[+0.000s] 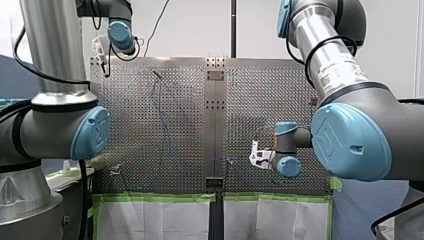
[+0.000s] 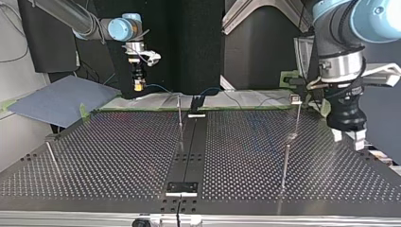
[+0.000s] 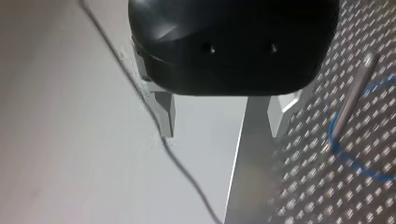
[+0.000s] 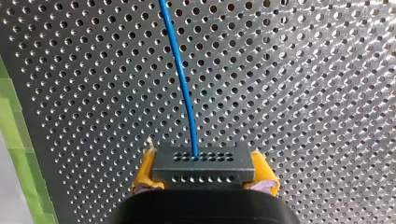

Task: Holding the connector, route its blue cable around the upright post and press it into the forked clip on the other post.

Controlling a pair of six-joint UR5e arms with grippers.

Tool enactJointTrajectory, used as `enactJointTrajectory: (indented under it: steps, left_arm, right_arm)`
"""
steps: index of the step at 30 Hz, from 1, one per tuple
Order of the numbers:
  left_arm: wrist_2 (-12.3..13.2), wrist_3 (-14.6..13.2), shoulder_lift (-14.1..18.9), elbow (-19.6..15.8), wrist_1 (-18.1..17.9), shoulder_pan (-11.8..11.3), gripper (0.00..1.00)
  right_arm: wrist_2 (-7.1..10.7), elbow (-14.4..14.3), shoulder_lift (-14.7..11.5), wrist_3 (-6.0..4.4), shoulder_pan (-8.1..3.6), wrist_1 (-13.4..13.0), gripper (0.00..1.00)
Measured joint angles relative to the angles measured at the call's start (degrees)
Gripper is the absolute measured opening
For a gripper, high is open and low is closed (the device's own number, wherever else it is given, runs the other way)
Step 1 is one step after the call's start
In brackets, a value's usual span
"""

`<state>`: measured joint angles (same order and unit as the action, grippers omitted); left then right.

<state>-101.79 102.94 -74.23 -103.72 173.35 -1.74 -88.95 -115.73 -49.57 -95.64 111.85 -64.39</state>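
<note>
My right claw (image 4: pixel 204 179) is clamping the black connector (image 4: pixel 204 164) between yellow pads (image 4: pixel 145 170), and the blue cable (image 4: pixel 180 74) is running straight ahead from it over the bench (image 4: pixel 303 93). In the top view the post (image 2: pixel 179 111) is standing to the right of that claw. What looks like the clip (image 2: pixel 296 99) is sitting further right, nearer my left claw (image 3: pixel 223 114), which is gaping wide and holding nothing.

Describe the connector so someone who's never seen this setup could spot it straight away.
Find the perforated table, then my right arm's claw with yellow pads over it. Clamped between those pads is the connector, a small dark rectangular block. Only it has two rows of tiny holes and the blue cable leaving its face.
</note>
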Motion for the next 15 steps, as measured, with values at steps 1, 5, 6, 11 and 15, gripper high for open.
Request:
enactJointTrajectory:
  steps: [1,5,6,11,15]
  left_arm:
    - [0.6,-0.54,0.6,-0.47,0.58,0.17,0.99]
    - [2.28,-2.05,2.18,-1.95,2.25,0.68,0.99]
    - [2.68,-2.32,2.32,-2.21,2.68,0.8,0.99]
    - [5.03,-4.08,1.13,-2.64,5.05,1.62,0.99]
    - [7.08,-5.58,-0.69,-1.99,7.09,2.04,0.99]
  right_arm:
    - [0.0,0.0,0.0,0.0,0.0,0.01,0.0]
    - [0.0,0.01,-0.01,0.0,-0.07,0.03,0.0]
    - [0.0,0.01,-0.01,0.0,-0.07,0.04,0.0]
    - [0.0,0.01,0.0,0.0,-0.08,0.03,0.0]
    - [0.01,0.02,-0.02,0.0,-0.09,0.04,0.0]
